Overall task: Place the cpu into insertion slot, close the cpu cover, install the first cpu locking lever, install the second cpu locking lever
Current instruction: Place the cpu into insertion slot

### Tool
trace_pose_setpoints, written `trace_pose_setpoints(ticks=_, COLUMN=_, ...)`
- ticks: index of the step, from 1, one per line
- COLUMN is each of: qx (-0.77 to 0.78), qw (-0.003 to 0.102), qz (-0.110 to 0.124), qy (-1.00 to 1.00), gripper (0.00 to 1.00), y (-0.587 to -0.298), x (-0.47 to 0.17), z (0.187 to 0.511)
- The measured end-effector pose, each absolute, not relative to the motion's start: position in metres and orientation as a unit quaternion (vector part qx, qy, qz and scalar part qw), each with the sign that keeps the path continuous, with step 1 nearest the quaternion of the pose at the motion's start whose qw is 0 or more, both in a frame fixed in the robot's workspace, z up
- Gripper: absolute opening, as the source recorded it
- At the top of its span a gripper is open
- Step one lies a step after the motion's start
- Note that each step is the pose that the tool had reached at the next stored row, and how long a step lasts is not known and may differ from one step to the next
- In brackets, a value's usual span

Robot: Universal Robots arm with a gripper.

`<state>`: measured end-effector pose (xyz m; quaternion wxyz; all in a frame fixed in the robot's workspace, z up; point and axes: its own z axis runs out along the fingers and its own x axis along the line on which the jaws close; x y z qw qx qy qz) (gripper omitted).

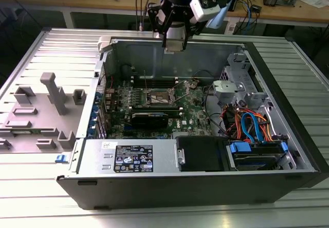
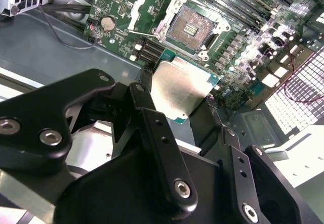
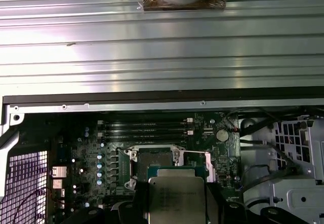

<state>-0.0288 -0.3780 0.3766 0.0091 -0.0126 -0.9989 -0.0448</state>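
The tool [image 2: 178, 96] is clamped on two opposite edges of the cpu [image 2: 186, 82], above the open computer case [image 1: 77, 184]. The insertion slot [image 2: 190, 28] lies bare, with the cpu cover [image 2: 148, 6] swung open. To seat well, the chip should descend level and squared to the slot.

silver cpu [image 2: 179, 90] held aloft, insertion slot [image 2: 191, 28] bare, cpu cover [image 2: 136, 9] open

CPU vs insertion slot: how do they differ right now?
The cpu has a plain silver top with a green edge; the insertion slot is dark with a contact field. The cpu is clamped in the gripper, clear of the motherboard; the insertion slot sits empty on the motherboard. Both are square.
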Motion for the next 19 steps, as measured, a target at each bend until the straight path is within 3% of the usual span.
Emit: trace_pose_setpoints(ticks=19, qx=-0.013, qw=0.009, qz=-0.045, qy=-0.999, gripper=0.54, y=-0.395, x=-0.029, z=0.376)
